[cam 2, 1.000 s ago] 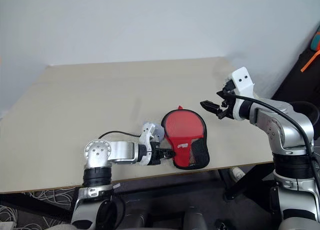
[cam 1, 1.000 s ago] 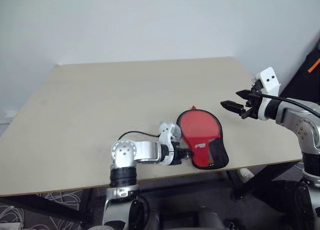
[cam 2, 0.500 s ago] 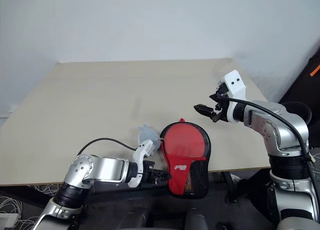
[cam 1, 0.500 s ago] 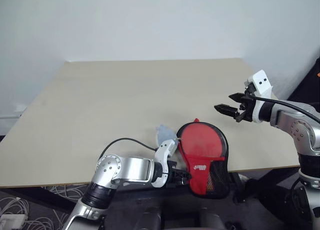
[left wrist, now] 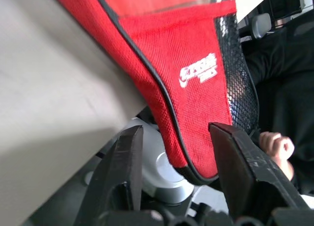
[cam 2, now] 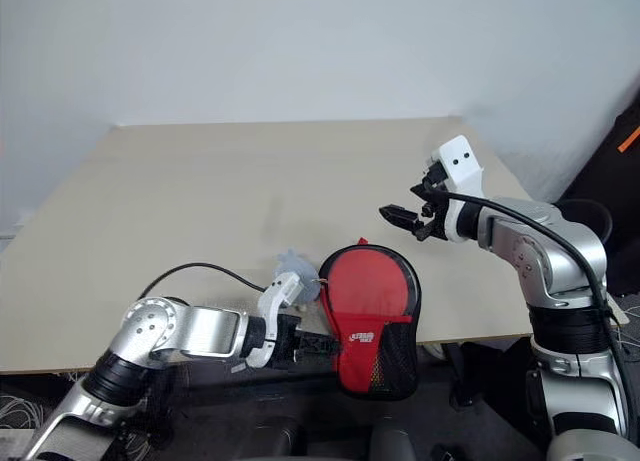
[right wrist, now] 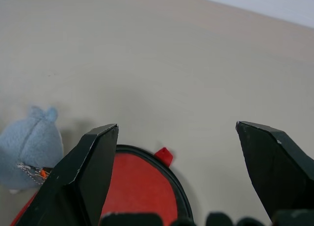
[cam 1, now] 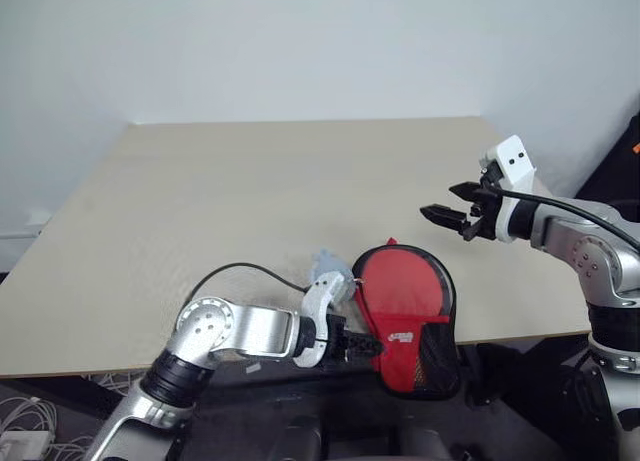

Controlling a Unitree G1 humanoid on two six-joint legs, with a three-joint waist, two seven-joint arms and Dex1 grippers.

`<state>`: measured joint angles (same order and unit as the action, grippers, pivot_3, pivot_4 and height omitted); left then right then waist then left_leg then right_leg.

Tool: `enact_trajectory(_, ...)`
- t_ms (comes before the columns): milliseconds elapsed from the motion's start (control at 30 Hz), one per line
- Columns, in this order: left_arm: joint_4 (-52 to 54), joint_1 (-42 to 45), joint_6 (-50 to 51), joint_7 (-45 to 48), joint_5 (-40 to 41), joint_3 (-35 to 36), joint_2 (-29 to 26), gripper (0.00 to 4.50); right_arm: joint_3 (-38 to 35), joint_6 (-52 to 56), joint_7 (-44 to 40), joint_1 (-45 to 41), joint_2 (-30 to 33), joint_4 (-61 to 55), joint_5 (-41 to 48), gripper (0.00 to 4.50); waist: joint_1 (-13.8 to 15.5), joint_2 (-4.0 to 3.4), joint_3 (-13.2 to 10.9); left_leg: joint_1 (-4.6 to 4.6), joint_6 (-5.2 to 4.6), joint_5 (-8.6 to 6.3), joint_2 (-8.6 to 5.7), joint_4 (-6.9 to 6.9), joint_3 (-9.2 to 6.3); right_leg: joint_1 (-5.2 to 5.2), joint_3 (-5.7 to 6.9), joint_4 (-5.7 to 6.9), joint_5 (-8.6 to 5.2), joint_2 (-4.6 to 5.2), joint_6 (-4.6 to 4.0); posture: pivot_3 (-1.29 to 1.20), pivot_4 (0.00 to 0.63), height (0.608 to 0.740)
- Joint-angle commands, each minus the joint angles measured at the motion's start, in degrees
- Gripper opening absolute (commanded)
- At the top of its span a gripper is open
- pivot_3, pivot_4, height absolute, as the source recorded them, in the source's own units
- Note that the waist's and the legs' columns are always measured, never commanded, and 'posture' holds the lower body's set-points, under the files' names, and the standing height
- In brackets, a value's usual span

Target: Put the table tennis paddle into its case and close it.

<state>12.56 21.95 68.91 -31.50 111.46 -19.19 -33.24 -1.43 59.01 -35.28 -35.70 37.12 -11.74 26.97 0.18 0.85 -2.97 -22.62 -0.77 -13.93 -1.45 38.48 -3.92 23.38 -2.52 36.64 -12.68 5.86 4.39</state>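
Note:
The case [cam 1: 398, 353] lies at the table's front edge, its black mesh narrow end [cam 1: 438, 356] hanging over the edge. Its clear black-rimmed window faces up, and the red face of the table tennis paddle [cam 1: 400, 281] shows through it; the handle is hidden. My left gripper [cam 1: 368, 349] sits at the case's lower left side, open. In the left wrist view its fingers [left wrist: 125, 172] stand on either side of the narrow end with gaps. My right gripper [cam 1: 440, 201] hovers open above the table, up and to the right of the case, holding nothing.
A small grey-blue plush toy [cam 1: 325, 268] rests on the beige table [cam 1: 250, 201] just left of the case's round end. A red zip tab [right wrist: 164, 155] sticks out at the case's far rim. Dark equipment stands off the table's right side.
The camera view has shifted. The case has slid toward the front edge, so its narrow end now overhangs. My left gripper, shut on that end before, has opened. The right gripper barely moved.

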Motion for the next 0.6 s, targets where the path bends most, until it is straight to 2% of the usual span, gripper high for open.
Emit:
enact_trajectory(33, 3.83, 2.05, 0.48, 5.21, 1.54, 1.86, -5.04, 1.98, -0.52, -1.37, -0.4, -2.33, 0.08, 0.34, -0.11, 4.17, -0.1, -0.01, -0.01, 0.0, 0.0, 0.0, 0.01, -0.01, 0.0, 0.01, 0.0, 0.0, -0.01, 0.0, 0.01, 0.0, 0.0, 0.698)
enact_trajectory(200, 7.09, 7.64, 2.06, 14.58, -1.15, 5.57, -13.54, 1.98, 0.74, -2.38, -0.86, -2.74, -0.59, 1.78, -0.45, 4.17, -0.18, 0.0, -0.11, -0.01, 0.0, 0.0, 0.01, -0.02, 0.01, 0.02, 0.01, 0.01, -0.08, 0.0, 0.13, 0.0, 0.0, 0.698)
enact_trajectory(300, 5.78, 11.25, 0.37, 22.07, -7.47, 9.99, -14.88, 1.98, 2.26, -2.47, -0.9, -1.73, -1.95, 1.25, -0.37, 4.17, -0.23, 0.01, -0.13, -0.03, 0.0, 0.0, 0.01, -0.01, 0.01, 0.02, 0.05, -0.02, -0.08, -0.01, 0.14, 0.0, 0.0, 0.698)
enact_trajectory(433, 3.03, 14.83, -5.17, 32.51, -22.52, 14.33, -14.08, 1.98, 3.89, -3.06, 0.22, -0.41, -4.76, 1.3, -0.9, 4.17, -0.26, -0.05, -0.16, 0.0, 0.01, 0.01, 0.02, -0.09, 0.04, 0.03, 0.04, -0.02, -0.08, -0.02, 0.14, 0.0, 0.0, 0.698)
enact_trajectory(533, -0.77, 15.88, -13.45, 42.27, -39.34, 13.65, -15.56, 2.05, 5.4, -3.19, 2.06, 1.78, -8.19, 0.4, -1.07, 3.59, -0.28, -0.06, -0.17, 0.0, 0.06, 0.05, 0.03, -0.17, 0.05, 0.07, 0.03, -0.02, -0.07, -0.05, 0.13, 0.0, 0.0, 0.698)
enact_trajectory(600, -2.14, 14.92, -17.11, 48.19, -46.74, 12.84, -16.23, 2.05, 5.9, -3.35, 2.58, 3.25, -9.43, -0.6, -1.23, 2.88, -0.29, -0.07, -0.18, 0.02, 0.09, 0.07, 0.05, -0.23, 0.06, 0.08, 0.03, -0.02, -0.07, -0.07, 0.12, 0.0, 0.0, 0.698)
